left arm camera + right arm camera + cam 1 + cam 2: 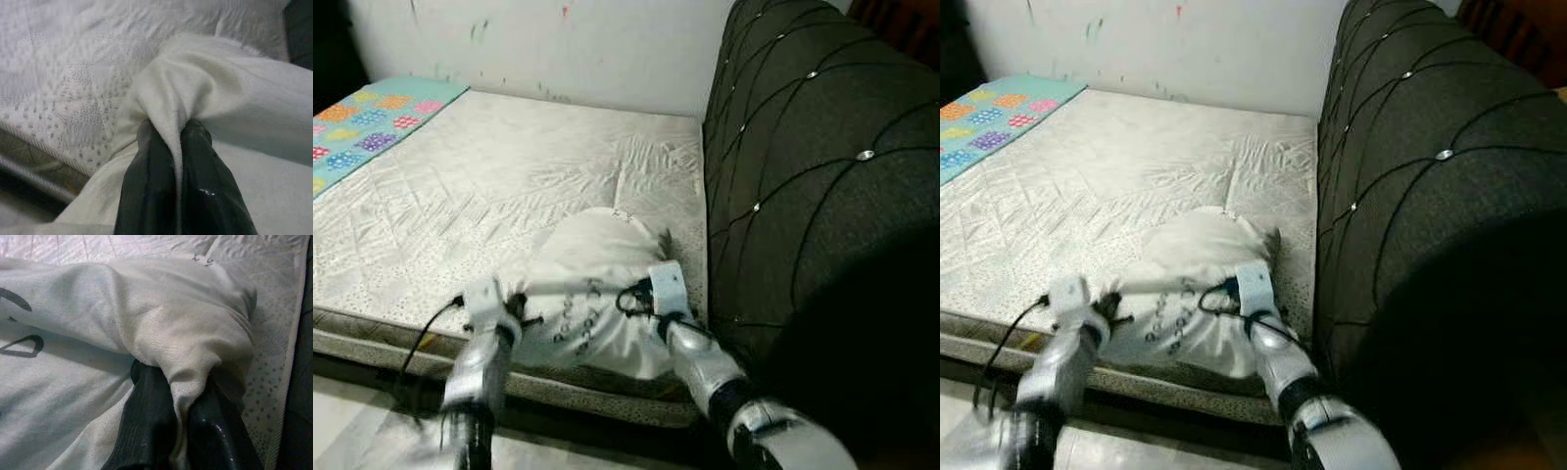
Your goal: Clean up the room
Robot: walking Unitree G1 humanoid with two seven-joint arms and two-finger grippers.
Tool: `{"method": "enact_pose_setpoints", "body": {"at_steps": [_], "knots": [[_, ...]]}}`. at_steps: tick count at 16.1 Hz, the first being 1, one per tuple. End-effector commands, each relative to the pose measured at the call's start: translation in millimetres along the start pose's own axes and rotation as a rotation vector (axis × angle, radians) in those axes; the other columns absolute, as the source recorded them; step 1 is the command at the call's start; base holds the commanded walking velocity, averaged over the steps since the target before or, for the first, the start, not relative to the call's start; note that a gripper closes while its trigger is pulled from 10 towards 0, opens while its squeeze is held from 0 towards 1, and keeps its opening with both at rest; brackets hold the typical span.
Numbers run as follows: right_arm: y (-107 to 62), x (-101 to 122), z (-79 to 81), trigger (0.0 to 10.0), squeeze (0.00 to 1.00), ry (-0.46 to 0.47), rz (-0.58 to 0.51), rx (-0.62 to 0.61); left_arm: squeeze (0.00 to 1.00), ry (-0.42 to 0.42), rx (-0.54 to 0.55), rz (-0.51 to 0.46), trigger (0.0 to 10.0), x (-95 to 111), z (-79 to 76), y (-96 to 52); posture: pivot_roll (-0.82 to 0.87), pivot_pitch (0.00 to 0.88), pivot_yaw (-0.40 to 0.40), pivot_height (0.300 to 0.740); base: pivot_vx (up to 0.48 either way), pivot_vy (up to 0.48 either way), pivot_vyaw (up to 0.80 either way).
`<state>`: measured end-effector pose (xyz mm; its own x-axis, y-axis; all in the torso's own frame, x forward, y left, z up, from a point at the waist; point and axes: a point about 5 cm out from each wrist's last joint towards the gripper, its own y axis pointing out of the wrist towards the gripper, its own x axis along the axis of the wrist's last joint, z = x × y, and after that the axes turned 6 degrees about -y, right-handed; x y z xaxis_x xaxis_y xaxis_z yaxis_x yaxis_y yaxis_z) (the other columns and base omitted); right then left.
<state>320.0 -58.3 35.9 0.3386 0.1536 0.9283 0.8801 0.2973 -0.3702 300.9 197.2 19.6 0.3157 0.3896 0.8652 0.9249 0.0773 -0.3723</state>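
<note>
Left hand (178, 147) pinched tight on fold of white cloth (592, 284). Right hand (178, 426) pinched tight on other fold. Cloth has dark letters, lies bunched at front edge of bed (460, 196), just beside dark padded headboard (813, 176). Bright blanket (372, 122) far back on bed.

— From where do the two eye views look?
— From the head, forward and down on the mattress (509, 186), with the dark headboard (813, 166) at the right. Both share this scene, a little shifted sideways.
— And the wrist views?
— Each looks along its own black fingers (156, 186), very near the white cloth (161, 318). The mattress lies behind the cloth in both.
</note>
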Motion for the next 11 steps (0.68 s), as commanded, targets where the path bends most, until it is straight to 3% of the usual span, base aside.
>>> {"method": "enact_pose_setpoints", "body": {"at_steps": [1, 5, 8, 9, 11], "knots": [[0.4, 35.1, -20.7, 10.0, 0.0, 0.009, -0.175, -0.065, 0.0, 0.038, -0.042, -0.165, 10.0, 29.5, -3.7, -3.9, -0.08, 0.0, -0.037, 0.74, 0.0, 0.0, 0.0], [-23.6, 35.3, -31.5, 10.0, 0.0, -0.054, -0.258, -0.031, 0.0, 0.1, -0.077, -0.231, 10.0, 22.7, -3.5, -47.3, -0.08, 0.0, -0.045, 0.74, 0.0, 0.0, 0.0], [-36.0, 23.8, -35.1, 10.0, 0.0, -0.104, -0.205, -0.003, 0.0, 0.11, -0.073, -0.218, 10.0, 22.7, -7.8, -63.6, -0.08, 0.0, -0.045, 0.74, 0.0, 0.0, 0.0], [-38.7, 13.6, -34.0, 10.0, 0.0, -0.144, -0.122, 0.026, 0.0, 0.162, -0.022, -0.118, 10.0, 12.2, -4.5, -67.1, -0.09, 0.0, -0.039, 0.74, 0.0, 0.0, 0.0], [-38.9, 4.0, -29.0, 10.0, 0.0, -0.144, -0.046, 0.095, 0.0, 0.21, -0.035, 0.039, 10.0, -3.1, -3.3, -68.7, -0.09, 0.0, -0.032, 0.74, 0.0, 0.0, 0.0]]}}
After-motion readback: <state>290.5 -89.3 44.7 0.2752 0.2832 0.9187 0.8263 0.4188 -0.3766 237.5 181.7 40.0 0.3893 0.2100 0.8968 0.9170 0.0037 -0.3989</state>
